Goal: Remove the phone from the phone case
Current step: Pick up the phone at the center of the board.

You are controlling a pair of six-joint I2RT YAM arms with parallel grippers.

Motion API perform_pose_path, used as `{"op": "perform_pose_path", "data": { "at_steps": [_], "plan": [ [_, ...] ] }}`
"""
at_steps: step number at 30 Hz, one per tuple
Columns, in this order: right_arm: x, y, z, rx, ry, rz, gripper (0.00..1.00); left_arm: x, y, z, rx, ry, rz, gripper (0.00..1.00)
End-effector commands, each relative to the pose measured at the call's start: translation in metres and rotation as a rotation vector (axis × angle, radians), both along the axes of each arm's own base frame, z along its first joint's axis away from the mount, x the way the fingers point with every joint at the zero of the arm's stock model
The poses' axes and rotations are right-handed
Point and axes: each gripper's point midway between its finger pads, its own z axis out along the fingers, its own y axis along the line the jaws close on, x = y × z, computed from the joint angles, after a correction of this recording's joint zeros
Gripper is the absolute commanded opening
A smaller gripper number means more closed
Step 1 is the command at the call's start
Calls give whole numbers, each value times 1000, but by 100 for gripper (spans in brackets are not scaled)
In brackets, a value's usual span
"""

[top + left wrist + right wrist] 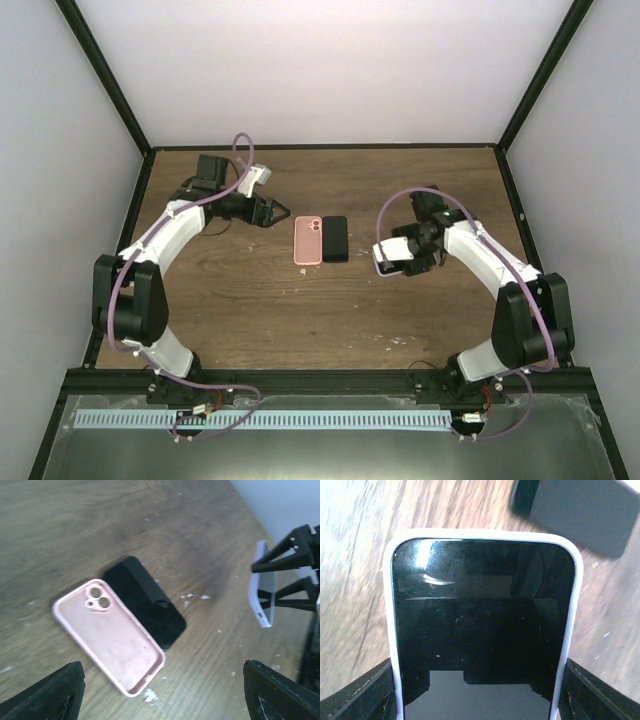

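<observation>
Lying flat near the middle of the tabletop are two separate things. One is a pink case, empty, hollow side up, with its camera cut-out at the far end. The other is a black phone at the case's 3 o'clock, long edges parallel and touching or very nearly so. A second phone, its dark screen toward the right wrist camera, sits inside a second case, the white case, whose rim frames the screen on the three sides in view. That makes two phones and two cases in all: one pair apart, one pair joined. The right end effector is clamped on the white case, one finger on each long edge. It holds the case raised off the wood, near the black phone and at its 3 o'clock. From the left wrist camera the white case appears edge-on, standing roughly upright between the black finger frames. The left end effector hangs at the pink case's 10 o'clock, gripping nothing. Its two fingers are spread wide, and the pink case and black phone are seen on the wood beyond them. A blurred dark block sits at 1 o'clock in the right wrist view; what it is cannot be told.
</observation>
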Motion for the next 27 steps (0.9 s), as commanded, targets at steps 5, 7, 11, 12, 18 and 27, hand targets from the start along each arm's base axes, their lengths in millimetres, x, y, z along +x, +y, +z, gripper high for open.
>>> {"op": "perform_pose_path", "data": {
  "at_steps": [5, 7, 11, 12, 18, 27],
  "plan": [
    [31, 72, 45, 72, -154, 61, 47, -41, -52, -3, -116, 222, -265, 80],
    [33, 82, 51, 80, -178, 76, 47, -48, -61, -1, -138, 246, -301, 80],
    [31, 102, 56, 92, -208, 114, 47, -58, -79, 2, -158, 272, -370, 80],
    [30, 107, 58, 96, -220, 120, 47, -59, -84, 2, -164, 279, -382, 79],
    [33, 133, 71, 126, -258, 137, 46, -70, -106, -4, -136, 299, -448, 74],
    [30, 149, 92, 169, -310, 161, 44, -75, -116, -20, -81, 316, -439, 60]
  ]
}}
